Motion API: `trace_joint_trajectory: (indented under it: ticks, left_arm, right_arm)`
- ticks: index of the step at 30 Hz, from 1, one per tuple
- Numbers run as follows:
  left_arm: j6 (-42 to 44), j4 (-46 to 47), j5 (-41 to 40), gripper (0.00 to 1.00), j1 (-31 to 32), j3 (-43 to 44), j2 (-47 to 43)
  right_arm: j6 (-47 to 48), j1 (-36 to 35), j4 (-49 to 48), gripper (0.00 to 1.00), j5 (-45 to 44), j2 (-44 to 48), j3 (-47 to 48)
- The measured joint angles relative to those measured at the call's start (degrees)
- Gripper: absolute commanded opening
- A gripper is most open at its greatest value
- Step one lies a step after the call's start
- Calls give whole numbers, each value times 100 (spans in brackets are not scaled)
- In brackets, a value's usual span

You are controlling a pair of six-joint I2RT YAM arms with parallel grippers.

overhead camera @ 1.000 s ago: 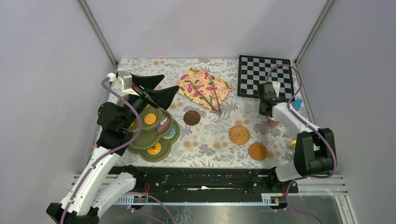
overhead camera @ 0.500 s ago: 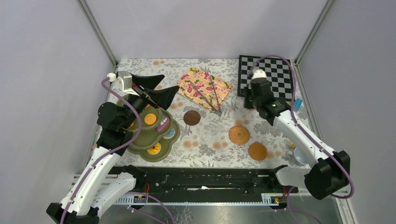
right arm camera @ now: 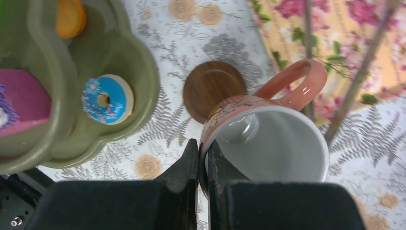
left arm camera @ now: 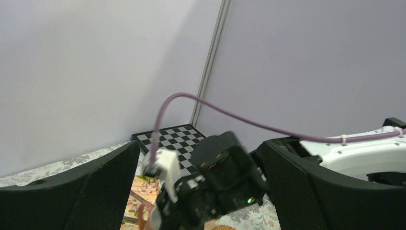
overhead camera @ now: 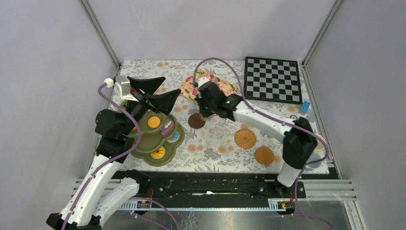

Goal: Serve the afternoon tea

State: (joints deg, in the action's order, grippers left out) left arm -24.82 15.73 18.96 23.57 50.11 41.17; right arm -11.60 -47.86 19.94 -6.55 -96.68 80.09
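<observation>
Right tool (right arm camera: pixel 203 148) is clamped on the rim of the pink mug (right arm camera: pixel 268 139), apparently just above the dark coaster (right arm camera: pixel 210 91). Left tool (overhead camera: pixel 160 91) is spread wide, empty, over the stand (overhead camera: pixel 143 151), which carries pastries. The woven coaster (overhead camera: pixel 245 138) and plain coaster (overhead camera: pixel 264 155) await mugs.

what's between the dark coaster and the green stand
Only bare floral cloth; the right wrist view shows that strip between coaster and stand empty. The mug in the right claw hangs past the coaster.
</observation>
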Motion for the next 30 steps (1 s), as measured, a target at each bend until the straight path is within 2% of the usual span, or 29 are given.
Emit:
trace_joint_trajectory:
  ticks: [4,10,17,30]
  left_arm:
    - [70,-48,-98,99,-2,0,-142]
    - [155,-116,-402,99,-7,0,-358]
    - [236,-118,-584,99,-7,0,-455]
    - [238,-129,-590,99,-7,0,-455]
  right_arm:
    - [57,-461,365,0,-186,-874,970]
    - [201,-756,684,0,-485,-1738,1871]
    - [321,-732,1043,0,-710,-2133,2107]
    - [385,-728,1137,0,-721,-2253,2293]
